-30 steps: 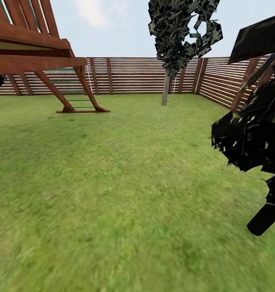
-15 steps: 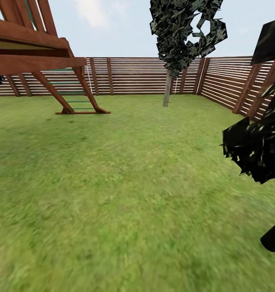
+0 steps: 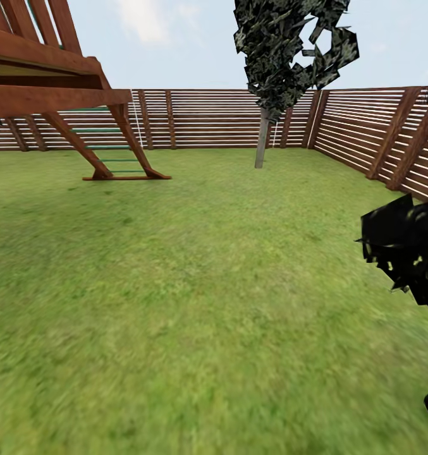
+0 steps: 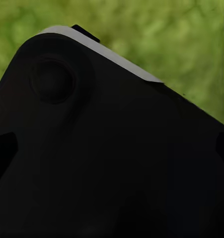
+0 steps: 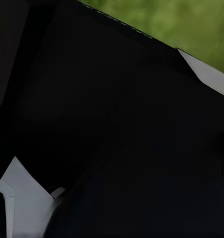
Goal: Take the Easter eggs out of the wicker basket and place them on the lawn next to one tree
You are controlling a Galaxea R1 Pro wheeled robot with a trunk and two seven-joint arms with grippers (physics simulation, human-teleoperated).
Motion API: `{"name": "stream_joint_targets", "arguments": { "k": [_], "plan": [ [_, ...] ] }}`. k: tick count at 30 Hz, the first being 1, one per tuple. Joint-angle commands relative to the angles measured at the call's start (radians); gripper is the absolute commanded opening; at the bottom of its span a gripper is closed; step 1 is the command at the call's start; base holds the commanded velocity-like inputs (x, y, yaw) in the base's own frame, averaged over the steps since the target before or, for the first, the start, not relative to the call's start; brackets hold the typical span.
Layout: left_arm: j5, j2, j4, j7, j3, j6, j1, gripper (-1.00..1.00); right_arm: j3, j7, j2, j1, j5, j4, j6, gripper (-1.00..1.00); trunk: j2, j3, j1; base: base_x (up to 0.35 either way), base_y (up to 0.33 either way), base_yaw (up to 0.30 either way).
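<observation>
The lawn (image 3: 195,284) spreads wide and green through the garden in the head view. A tree (image 3: 262,142) with a straight pale trunk and dark speckled foliage stands far off, just in front of the back fence. The three Easter eggs and the wicker basket are out of view. In the left wrist view a black rounded housing (image 4: 107,158) blocks most of the picture, with grass (image 4: 181,39) beyond it. The right wrist view is much the same: dark body parts (image 5: 116,124) with a strip of grass (image 5: 191,25) behind.
A wooden play tower (image 3: 49,82) with slanted legs stands at the back left. A brown slatted fence (image 3: 207,117) closes the back and right sides. Black foliage of a near tree (image 3: 406,249) hangs at the right edge.
The whole head view has shifted, so the camera has moved. The black foliage at the right has slid further right and lower, and the pale-trunked tree sits slightly further right.
</observation>
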Motion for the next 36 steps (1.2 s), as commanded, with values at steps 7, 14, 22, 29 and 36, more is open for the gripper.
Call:
{"name": "stream_joint_targets", "arguments": {
  "k": [7,14,22,29,36],
  "plan": [
    [0.004,0.0,0.0,0.002,-0.003,-0.003,0.0,1.0,-0.003,0.004,0.0,0.0,0.01,-0.003,0.005,1.0,0.0,-0.001,0.001,0.343,0.0,0.0],
    [0.004,0.0,0.0,0.002,-0.003,-0.003,0.0,1.0,-0.002,0.005,0.0,0.0,0.01,-0.003,0.005,1.0,0.0,-0.001,0.001,0.343,0.0,0.0],
    [0.004,0.0,0.0,0.002,-0.003,-0.003,0.0,1.0,-0.002,0.004,0.0,0.0,0.01,-0.003,0.005,1.0,0.0,-0.001,0.001,0.343,0.0,0.0],
    [0.004,0.0,0.0,0.002,-0.003,-0.003,0.0,1.0,-0.002,0.004,0.0,0.0,0.01,-0.003,0.005,1.0,0.0,-0.001,0.001,0.343,0.0,0.0],
    [0.004,0.0,0.0,0.002,-0.003,-0.003,0.0,1.0,-0.002,0.003,0.0,0.0,0.01,-0.003,0.005,1.0,0.0,-0.001,0.001,0.343,0.0,0.0]
  ]
}}
